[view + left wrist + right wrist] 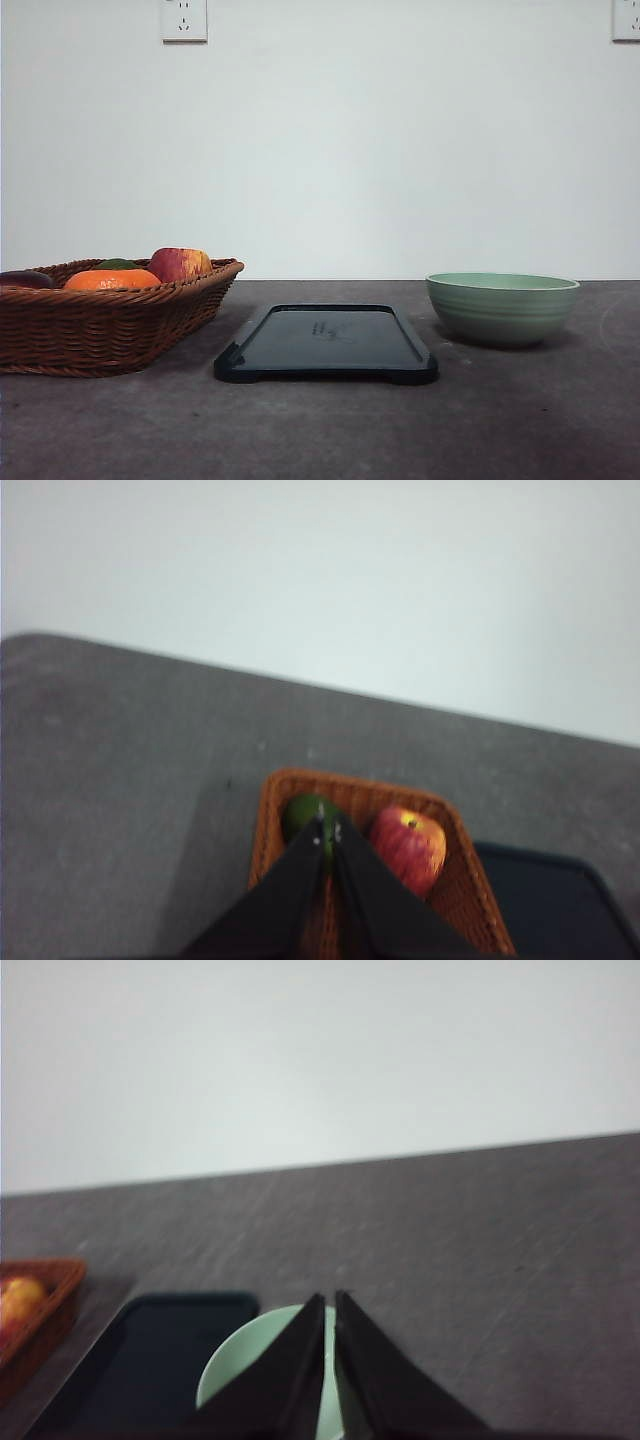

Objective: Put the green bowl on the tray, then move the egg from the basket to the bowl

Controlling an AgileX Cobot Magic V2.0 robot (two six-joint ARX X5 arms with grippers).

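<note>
The pale green bowl (502, 307) sits on the dark table at the right, beside the tray and not on it. The flat navy-black tray (326, 343) lies bare in the middle. At the left stands the brown wicker basket (90, 325) holding fruit; the egg is hidden from view. My left gripper (328, 832) is held back short of the basket (452, 880), its black fingers pressed together with nothing between them. My right gripper (330, 1302) is held back short of the green bowl (232, 1368), fingers also shut and holding nothing. The tray (150, 1355) lies just beside that bowl.
In the basket lie an orange (112, 279), a red-yellow apple (181, 264), a dark green fruit (116, 264) and a dark purple item (24, 279). A white wall with two sockets (184, 19) rises behind the table's far edge.
</note>
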